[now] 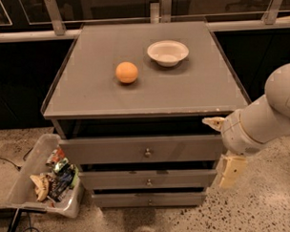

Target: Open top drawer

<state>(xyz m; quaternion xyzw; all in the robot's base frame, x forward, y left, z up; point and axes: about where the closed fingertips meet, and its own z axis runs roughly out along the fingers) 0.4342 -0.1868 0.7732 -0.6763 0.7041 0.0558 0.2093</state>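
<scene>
The top drawer [113,150] is the widest grey front of three, with a small round metal knob [147,152] at its middle. Its front stands a little forward of the cabinet, with a dark gap between it and the tabletop. My gripper [218,149] is at the drawer's right end, to the right of the knob and apart from it. It is open, with one cream finger [213,122] near the drawer's upper right corner and the other [231,170] lower down beside the second drawer. It holds nothing.
An orange [127,72] and a white bowl [167,52] sit on the grey cabinet top [87,96]. Two narrower drawers [114,180] lie below. A plastic bin [23,186] of snack packets stands on the speckled floor at the left. A dark railing and glass run behind.
</scene>
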